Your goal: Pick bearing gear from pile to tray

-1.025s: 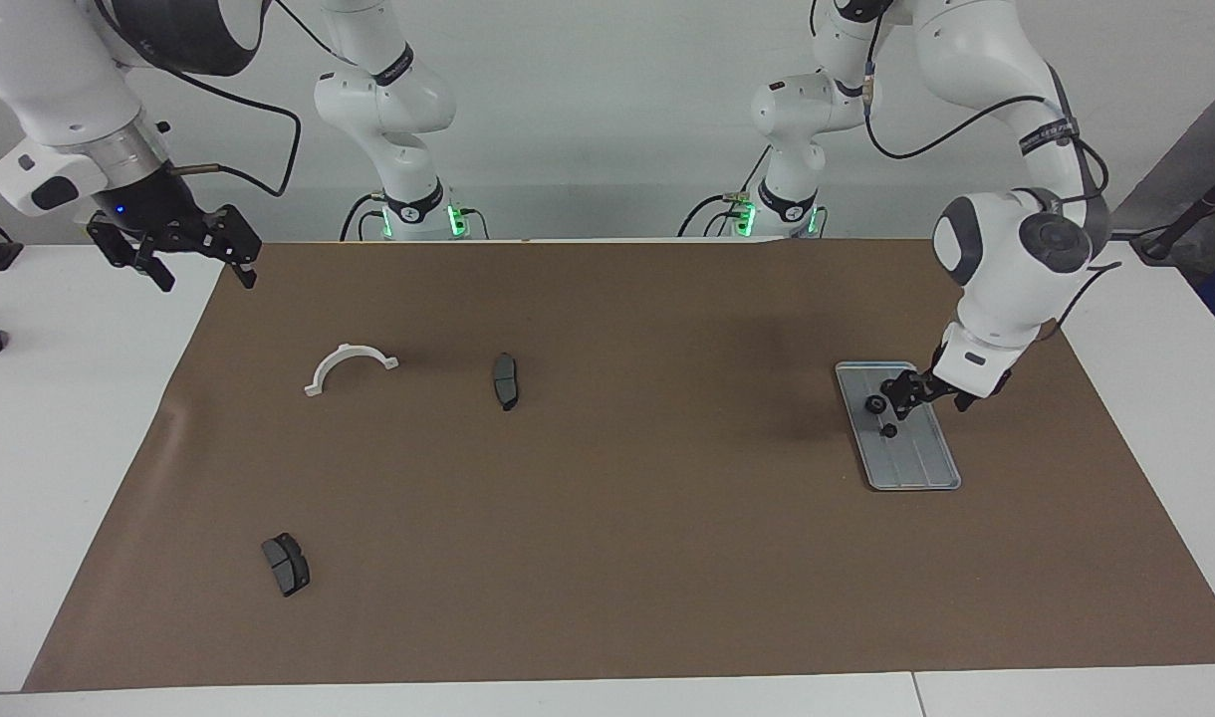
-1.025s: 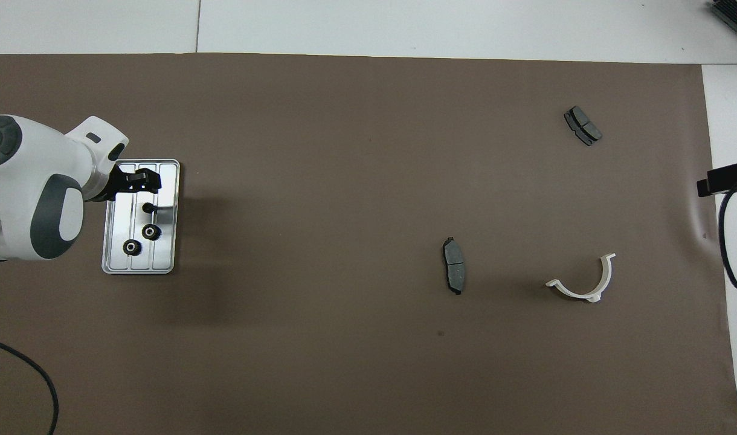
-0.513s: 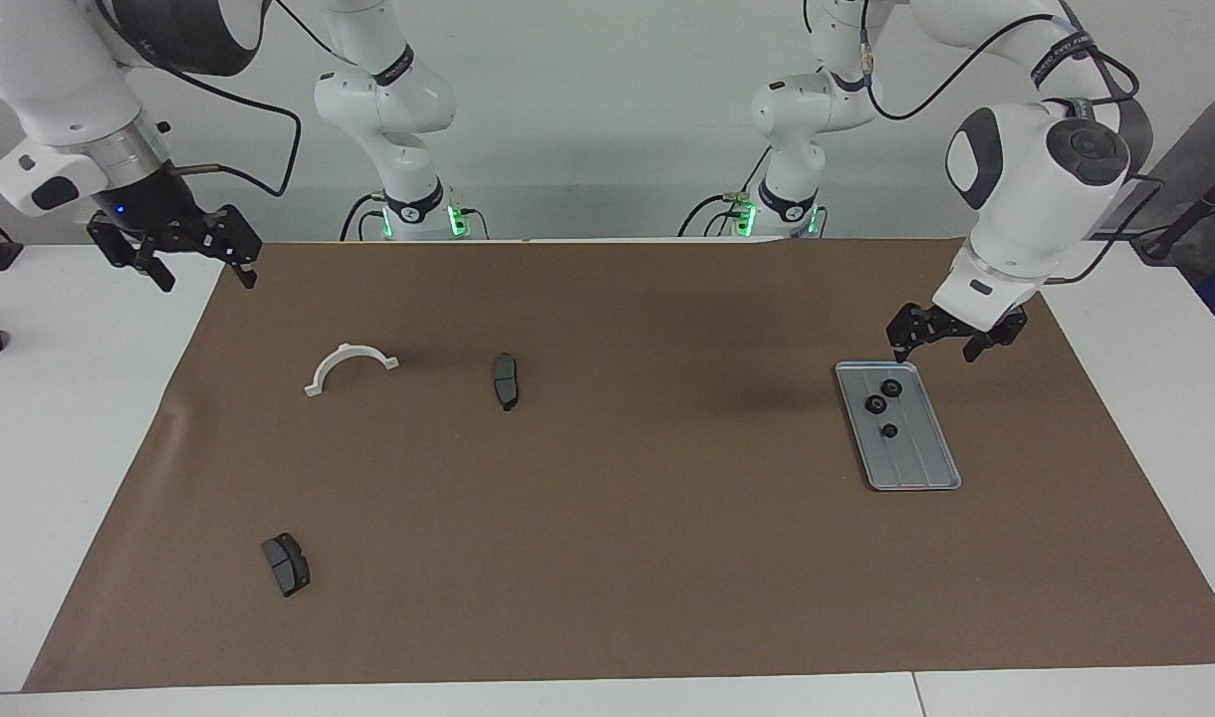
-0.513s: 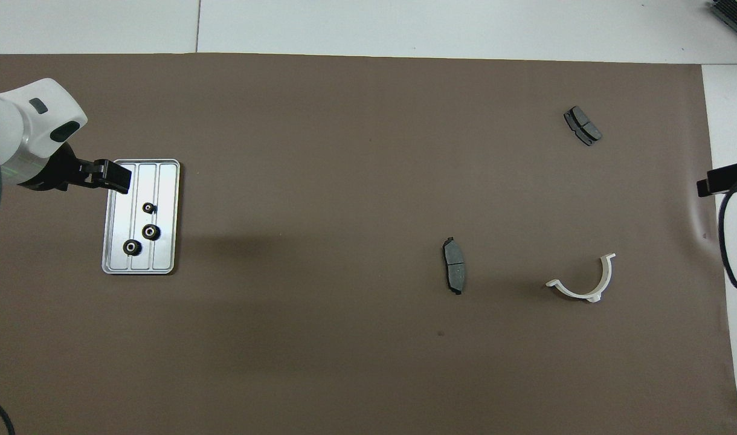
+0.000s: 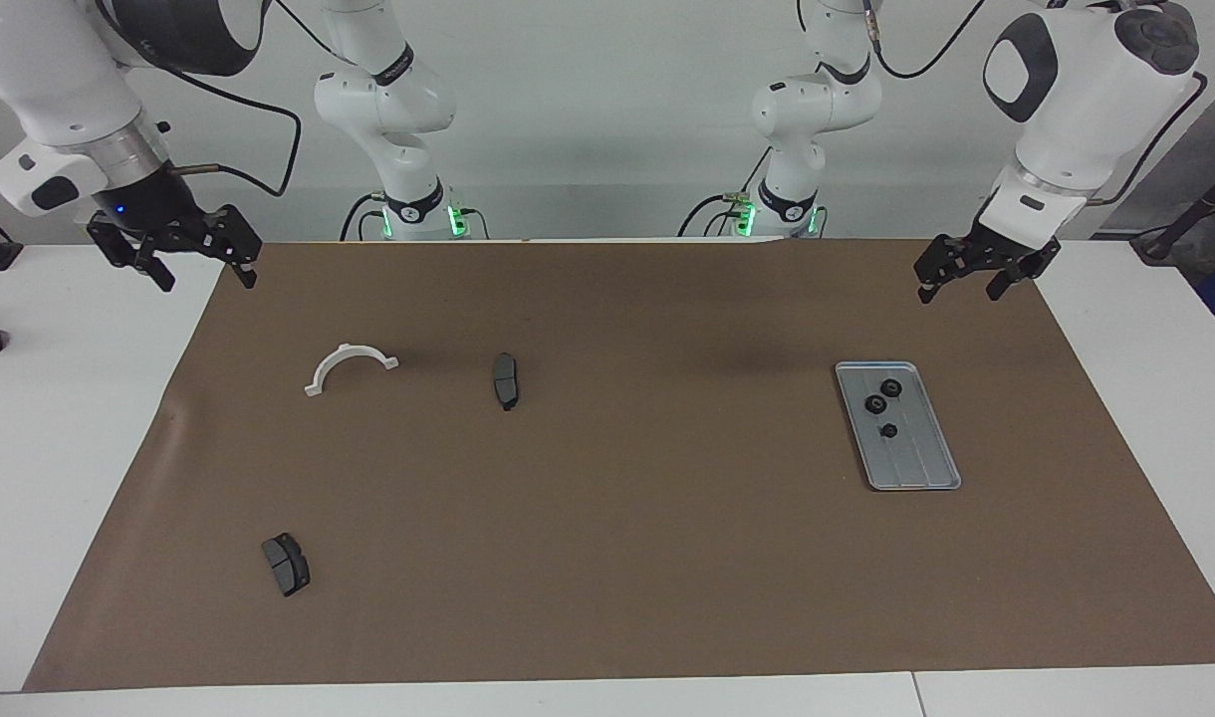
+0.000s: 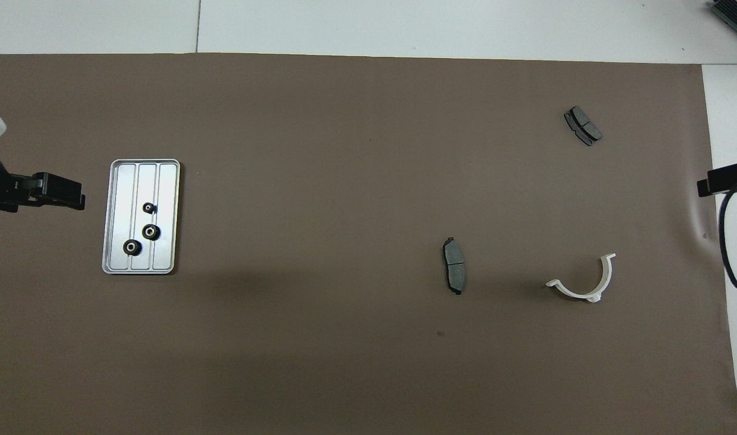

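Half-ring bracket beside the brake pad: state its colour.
The half-ring bracket is plain white; the overhead view shows it best.

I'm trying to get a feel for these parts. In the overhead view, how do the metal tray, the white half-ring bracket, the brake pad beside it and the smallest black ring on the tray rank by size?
Largest to smallest, as they look:
1. metal tray
2. white half-ring bracket
3. brake pad, somewhat smaller than the bracket
4. smallest black ring

Three black rings (image 5: 883, 402) are sitting in the tray (image 5: 916, 466) while the left claw (image 5: 974, 276) is hanging open over the brown mat (image 5: 617, 518) (nothing in it).
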Controlling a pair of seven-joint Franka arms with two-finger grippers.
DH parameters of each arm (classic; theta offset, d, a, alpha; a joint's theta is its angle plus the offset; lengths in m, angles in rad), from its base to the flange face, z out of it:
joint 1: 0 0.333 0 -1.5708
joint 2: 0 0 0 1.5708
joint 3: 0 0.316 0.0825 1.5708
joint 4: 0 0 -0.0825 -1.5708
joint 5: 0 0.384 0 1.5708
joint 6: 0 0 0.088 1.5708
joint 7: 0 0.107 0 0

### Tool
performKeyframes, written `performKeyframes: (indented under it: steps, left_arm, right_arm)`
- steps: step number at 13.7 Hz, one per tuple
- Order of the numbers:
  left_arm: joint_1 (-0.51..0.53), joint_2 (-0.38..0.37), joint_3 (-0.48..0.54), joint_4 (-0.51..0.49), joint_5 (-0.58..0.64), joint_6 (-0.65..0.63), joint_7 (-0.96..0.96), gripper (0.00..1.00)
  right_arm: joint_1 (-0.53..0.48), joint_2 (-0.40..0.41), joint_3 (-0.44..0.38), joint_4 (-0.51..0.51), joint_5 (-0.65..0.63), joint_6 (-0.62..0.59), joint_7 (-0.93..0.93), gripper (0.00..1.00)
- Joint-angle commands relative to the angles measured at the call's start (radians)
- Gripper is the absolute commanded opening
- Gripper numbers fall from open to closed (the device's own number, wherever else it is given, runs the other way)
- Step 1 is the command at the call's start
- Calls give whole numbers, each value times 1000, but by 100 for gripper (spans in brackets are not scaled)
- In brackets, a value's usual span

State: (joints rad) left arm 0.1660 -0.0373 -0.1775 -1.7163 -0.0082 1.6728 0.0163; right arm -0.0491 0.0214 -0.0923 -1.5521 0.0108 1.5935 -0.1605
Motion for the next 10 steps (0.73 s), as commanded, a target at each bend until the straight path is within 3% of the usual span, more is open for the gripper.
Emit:
performKeyframes:
  steps: [1, 4, 6, 10]
  left_arm:
    - [-2, -15, -7, -12, -21, -16, 13, 100]
    - [-31, -16, -2, -12, -21, -21, 21, 100]
    - [-92, -9, 68, 6, -15, -50, 21, 100]
    - [-186, 42, 158, 168, -10, -208, 46, 100]
  right_arm:
    - [0, -14, -1, -20, 2, 9, -22, 100]
    - [0, -14, -3, -20, 2, 9, -22, 100]
    - [0, -14, -3, -20, 2, 9, -22, 100]
    - [0, -14, -3, -20, 2, 9, -21, 100]
